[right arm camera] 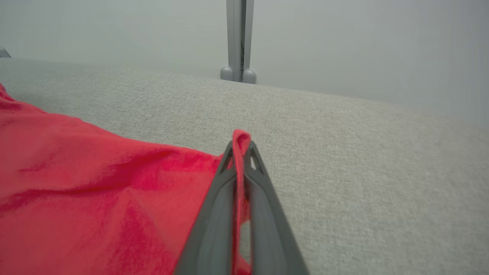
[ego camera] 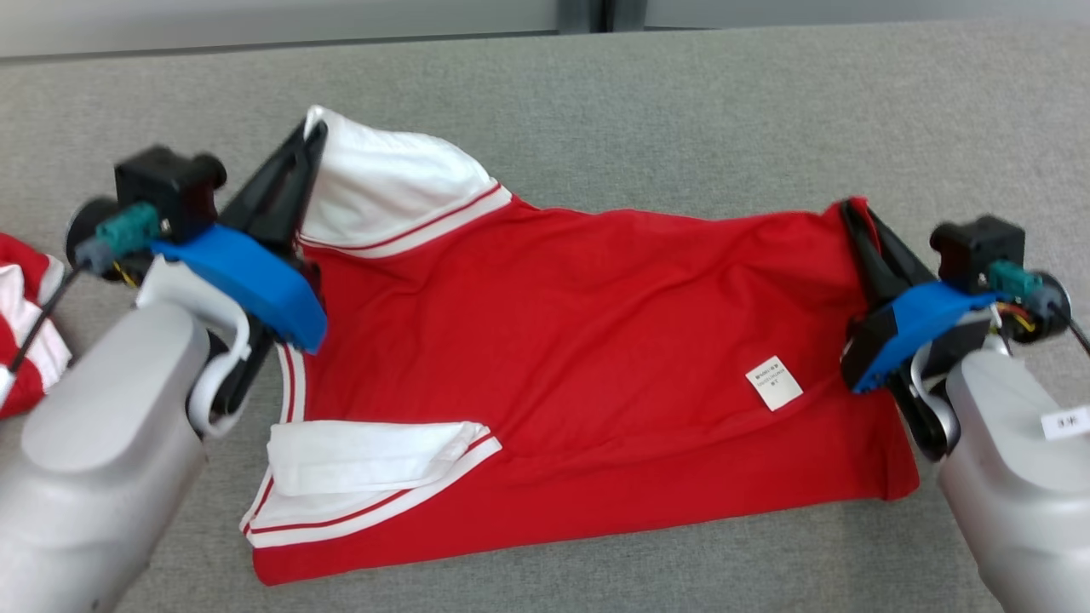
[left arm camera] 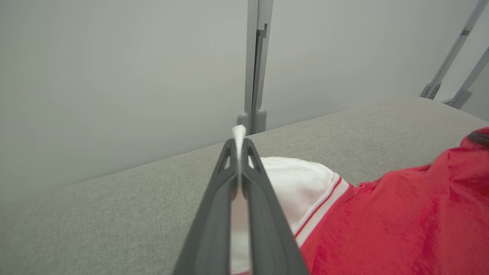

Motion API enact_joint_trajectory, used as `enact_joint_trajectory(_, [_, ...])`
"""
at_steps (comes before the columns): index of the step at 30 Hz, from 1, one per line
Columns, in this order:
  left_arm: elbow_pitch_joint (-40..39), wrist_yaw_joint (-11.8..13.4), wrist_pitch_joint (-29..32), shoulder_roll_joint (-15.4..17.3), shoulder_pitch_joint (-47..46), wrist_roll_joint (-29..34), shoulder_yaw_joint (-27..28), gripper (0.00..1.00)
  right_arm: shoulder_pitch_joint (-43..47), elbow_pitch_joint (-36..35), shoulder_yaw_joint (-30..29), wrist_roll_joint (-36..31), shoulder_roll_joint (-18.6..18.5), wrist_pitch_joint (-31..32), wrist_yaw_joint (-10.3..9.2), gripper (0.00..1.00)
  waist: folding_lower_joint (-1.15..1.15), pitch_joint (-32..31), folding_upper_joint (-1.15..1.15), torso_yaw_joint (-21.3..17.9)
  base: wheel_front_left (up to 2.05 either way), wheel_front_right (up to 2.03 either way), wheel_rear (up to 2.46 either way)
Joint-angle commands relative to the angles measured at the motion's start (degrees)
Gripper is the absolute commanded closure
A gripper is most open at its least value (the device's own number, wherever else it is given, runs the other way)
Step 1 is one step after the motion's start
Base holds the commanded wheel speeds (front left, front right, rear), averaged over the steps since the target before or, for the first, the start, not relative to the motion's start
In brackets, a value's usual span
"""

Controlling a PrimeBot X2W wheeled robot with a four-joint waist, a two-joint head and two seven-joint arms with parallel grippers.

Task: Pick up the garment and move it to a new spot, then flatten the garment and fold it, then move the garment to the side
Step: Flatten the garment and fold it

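Holds red T-shirt (ego camera: 553, 340) spread on grey padded table (ego camera: 681, 111), far edge lifted. Pinches tip of far white sleeve (ego camera: 383, 179) in closed left gripper (ego camera: 313, 136); pinches far hem corner in closed right gripper (ego camera: 851, 213). Risks slip-out from either thin pinch under excess tension. Risks skewed fold under unequal travel. Risks dragging folded near sleeve (ego camera: 366, 455) askew.

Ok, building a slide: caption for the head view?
Left hand and right hand each pinch the red garment on a grey surface.
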Motion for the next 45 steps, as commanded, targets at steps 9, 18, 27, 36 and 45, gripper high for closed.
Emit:
enact_joint_trajectory(9, [-10.86, 5.24, -1.36, 2.66, 11.24, -1.60, -0.21, 1.00, 7.04, -2.78, -1.84, -1.82, -0.60, -2.22, -0.01, 1.00, 0.01, -2.73, 0.00, 1.41, 0.00, 0.00, 0.00])
enact_joint_trajectory(18, [-18.27, 9.70, -1.91, 4.66, 20.20, -3.34, -0.17, 1.00, 13.98, -9.05, -5.90, -2.61, -0.22, -2.30, -0.01, 1.00, 0.01, -5.22, 0.00, 2.72, 0.00, 0.00, 0.00])
enact_joint_trajectory(27, [-20.25, 11.10, -2.07, 4.79, 25.75, -4.67, -1.12, 1.00, 21.42, -13.19, -9.71, -3.13, 0.65, -2.31, -0.01, 1.00, 0.01, -7.28, 0.00, 3.78, 0.00, 0.00, 0.00])
enact_joint_trajectory(36, [-19.92, 12.30, -3.44, 3.04, 28.60, -4.77, 0.84, 0.00, 24.89, -17.51, -12.52, -0.85, 1.87, -2.32, 0.00, 0.00, 0.01, -8.91, 0.00, 3.83, 0.00, 0.00, 0.00])
enact_joint_trajectory(45, [-24.02, 13.03, -3.86, -3.52, 32.75, 8.11, 18.37, 0.00, 24.29, -16.45, -16.15, 0.42, 2.34, -2.08, 0.00, 0.00, 0.01, -9.62, 0.00, 3.90, 0.00, 0.00, 0.00])
